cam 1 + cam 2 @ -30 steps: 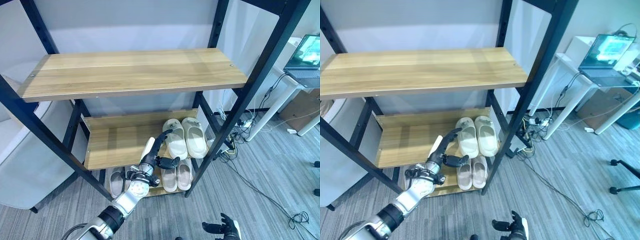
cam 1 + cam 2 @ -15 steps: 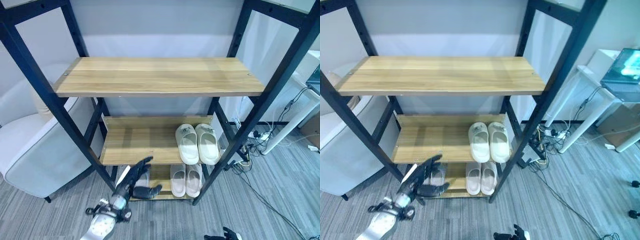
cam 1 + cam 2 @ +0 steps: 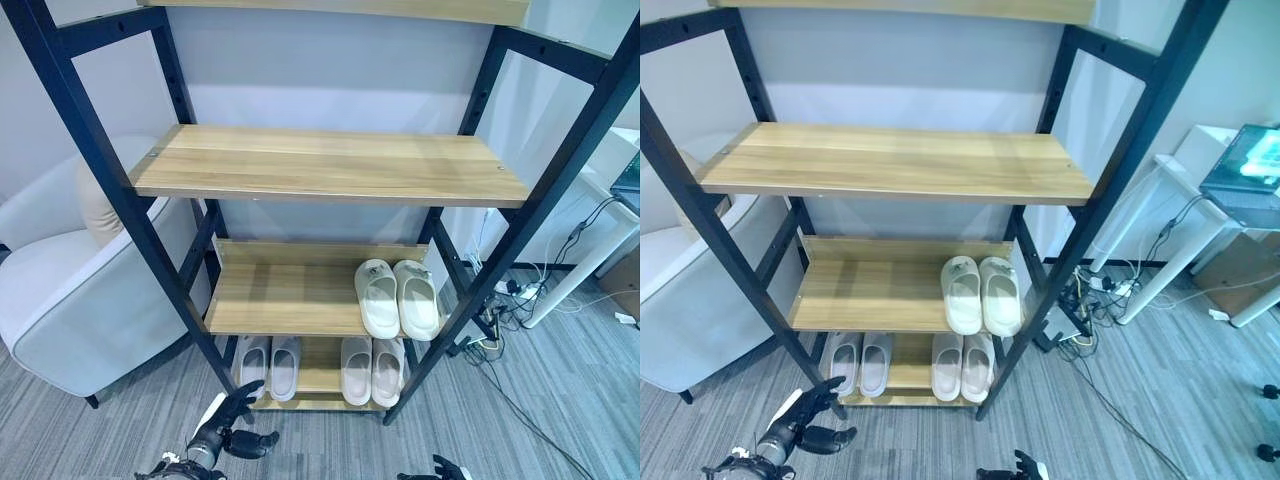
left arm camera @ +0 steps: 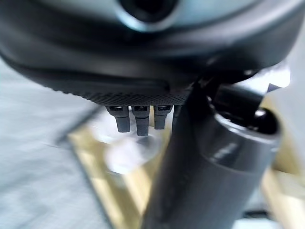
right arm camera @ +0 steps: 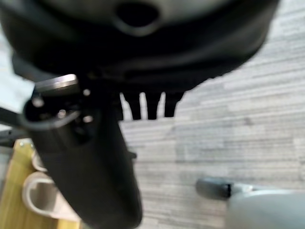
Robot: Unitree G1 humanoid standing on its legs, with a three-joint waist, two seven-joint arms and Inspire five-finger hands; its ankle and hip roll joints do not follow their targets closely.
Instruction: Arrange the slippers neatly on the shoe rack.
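The shoe rack (image 3: pixel 300 165) stands against the wall, black frame with wooden shelves. On its middle shelf (image 3: pixel 270 300), at about four o'clock from the shelf's centre, a pair of cream slippers (image 3: pixel 397 298) lies side by side, toes to the wall. On the bottom shelf (image 3: pixel 318 372) are two more pairs: pale grey slippers (image 3: pixel 268 364) at the nine o'clock end and beige slippers (image 3: pixel 372 368) at the three o'clock end, each pair touching, the two pairs apart.

The left hand (image 3: pixel 228 425) hangs low over the grey carpet (image 3: pixel 560 400), at six o'clock from the grey pair, fingers spread and relaxed, holding nothing. The right hand (image 3: pixel 1025 468) sits at the bottom edge; its fingers look loosely extended, empty. A white armchair (image 3: pixel 70 290) stands at nine o'clock of the rack.
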